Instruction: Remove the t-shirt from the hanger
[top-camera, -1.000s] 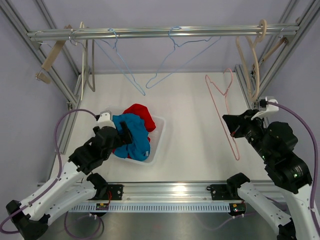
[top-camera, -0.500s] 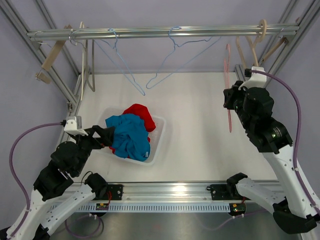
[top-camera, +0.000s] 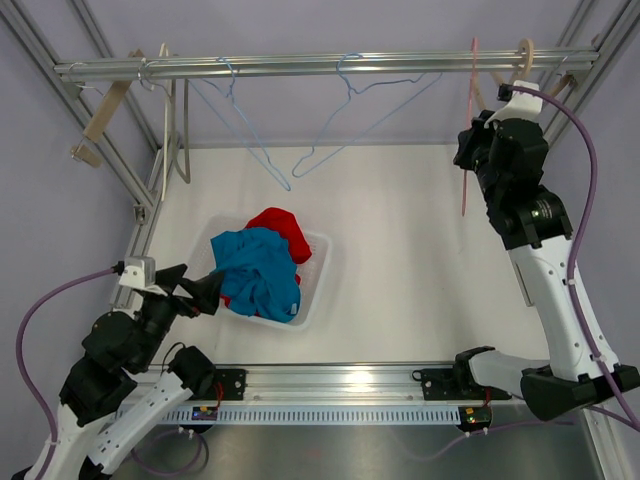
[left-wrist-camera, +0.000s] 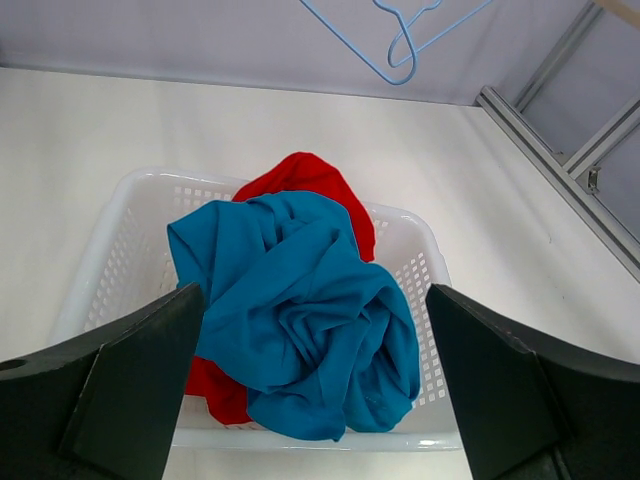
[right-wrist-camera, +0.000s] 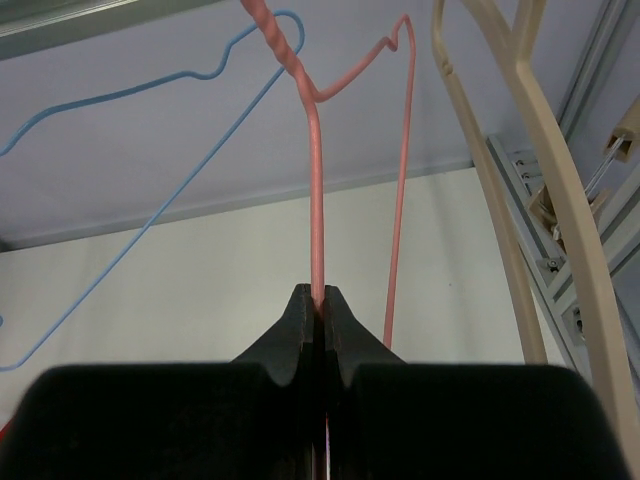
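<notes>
A blue t-shirt (top-camera: 258, 272) lies crumpled in the white basket (top-camera: 318, 270), on top of a red garment (top-camera: 280, 225). My left gripper (top-camera: 200, 285) hangs open just short of the basket's near side, touching nothing. Seen from the left wrist, the blue t-shirt (left-wrist-camera: 300, 320) shows between the spread fingers (left-wrist-camera: 140, 380). My right gripper (top-camera: 470, 150) is shut on the bare pink wire hanger (top-camera: 473, 60), held upright at the far right with its hook up by the rail. In the right wrist view the jaws pinch the pink hanger (right-wrist-camera: 316, 180) on one wire.
A metal rail (top-camera: 300, 66) crosses the back. On it hang two blue wire hangers (top-camera: 345, 110), a white hanger (top-camera: 170, 110) and beige hangers (top-camera: 505, 110) right beside the pink one. A wooden hanger (top-camera: 100, 115) leans at the left frame post.
The right arm has moved the pink hanger through the air up towards the rail. The left arm has drawn back from the basket to the near left, gripper open, leaving the blue t-shirt inside.
</notes>
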